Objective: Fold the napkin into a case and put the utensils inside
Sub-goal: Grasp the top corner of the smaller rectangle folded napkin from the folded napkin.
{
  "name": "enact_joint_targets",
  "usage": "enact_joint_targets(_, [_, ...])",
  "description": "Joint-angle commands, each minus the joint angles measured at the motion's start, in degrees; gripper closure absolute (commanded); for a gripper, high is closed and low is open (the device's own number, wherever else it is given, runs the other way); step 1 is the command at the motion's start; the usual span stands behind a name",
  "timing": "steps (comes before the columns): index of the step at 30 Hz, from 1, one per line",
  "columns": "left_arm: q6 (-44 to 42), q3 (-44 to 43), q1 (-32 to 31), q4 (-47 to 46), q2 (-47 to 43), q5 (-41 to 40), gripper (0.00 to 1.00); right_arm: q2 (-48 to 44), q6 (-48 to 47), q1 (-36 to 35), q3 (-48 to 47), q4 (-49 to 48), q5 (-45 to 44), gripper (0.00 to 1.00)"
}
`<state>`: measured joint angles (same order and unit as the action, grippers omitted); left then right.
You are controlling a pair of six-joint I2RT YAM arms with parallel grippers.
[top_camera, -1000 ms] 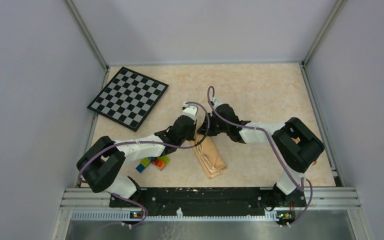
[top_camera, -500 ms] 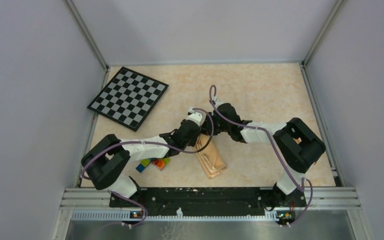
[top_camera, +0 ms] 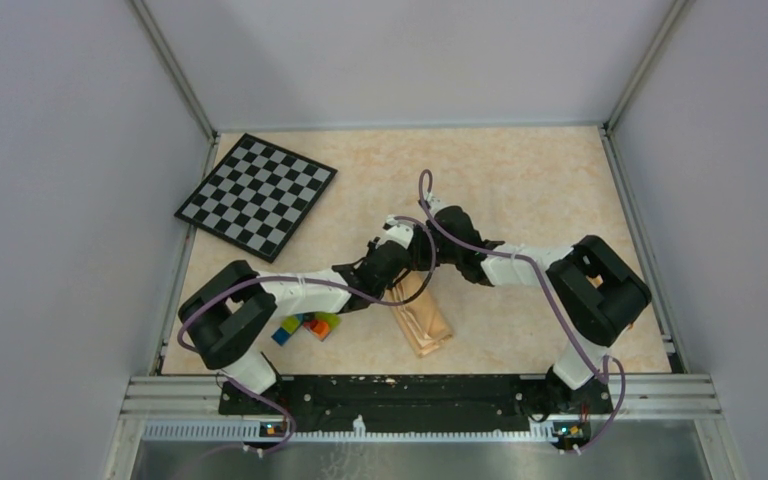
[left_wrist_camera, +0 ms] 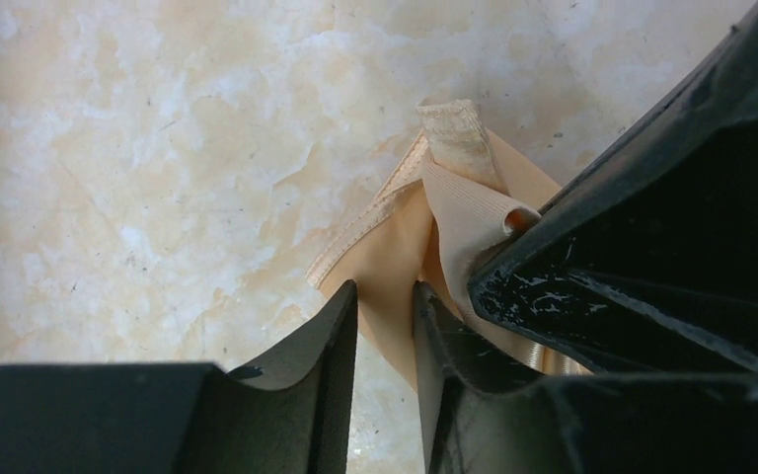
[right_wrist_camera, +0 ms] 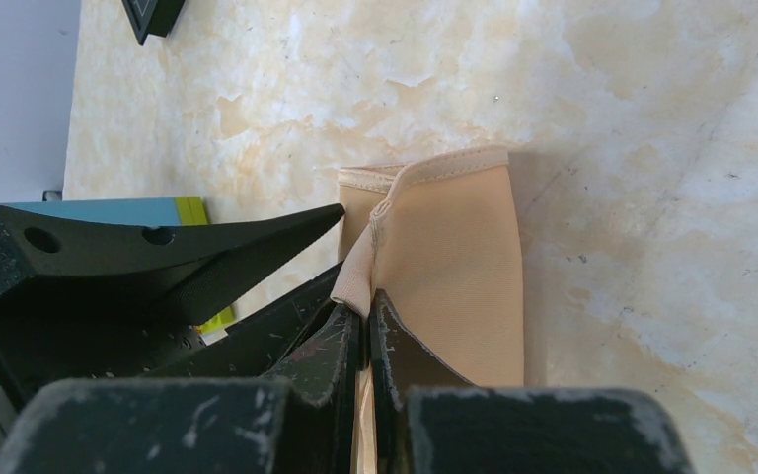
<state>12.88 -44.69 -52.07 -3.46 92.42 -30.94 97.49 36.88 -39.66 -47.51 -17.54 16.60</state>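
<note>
The napkin (top_camera: 426, 322) lies near the table's front middle as a narrow peach rectangle, its far end lifted. My right gripper (top_camera: 412, 272) is shut on a fold of that end, and in the right wrist view the jaws (right_wrist_camera: 365, 301) pinch the cloth (right_wrist_camera: 454, 247) edge. My left gripper (top_camera: 396, 283) hangs just beside it. In the left wrist view its jaws (left_wrist_camera: 385, 296) stand a narrow gap apart, open, over the cloth (left_wrist_camera: 395, 247) with nothing pinched. The right gripper's finger (left_wrist_camera: 632, 247) fills the right side there. An orange utensil shows in part under the right arm.
A black-and-white checkerboard (top_camera: 256, 195) lies at the back left. Coloured toy bricks (top_camera: 307, 327) sit left of the napkin under the left forearm and show in the right wrist view (right_wrist_camera: 128, 209). Grey walls close in the table on three sides.
My left arm has shifted a little and its gripper has dipped and turned beside the right gripper over the napkin's far end. The right arm and the napkin have hardly moved.
</note>
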Motion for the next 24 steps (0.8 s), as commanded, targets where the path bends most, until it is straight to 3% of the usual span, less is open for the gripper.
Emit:
enact_joint_targets(1, [-0.8, -2.0, -0.2, -2.5, 0.0, -2.7, 0.72, -1.3, -0.9, 0.3, -0.8, -1.9, 0.7, 1.00])
enact_joint_targets(9, [0.8, -0.4, -0.1, -4.4, -1.5, -2.0, 1.00, 0.2, -0.2, -0.1, -0.7, -3.1, 1.7, 1.00])
enact_joint_targets(19, [5.4, 10.6, 2.7, -17.1, -11.6, 8.2, 1.00, 5.3, 3.7, -3.8, -2.5, -2.1, -2.4, 1.00])
enact_joint_targets(24, [7.3, 12.0, 4.2, -18.9, -11.5, 10.9, 1.00, 10.3, 3.6, -4.6, -5.8, -3.0, -0.1, 1.00])
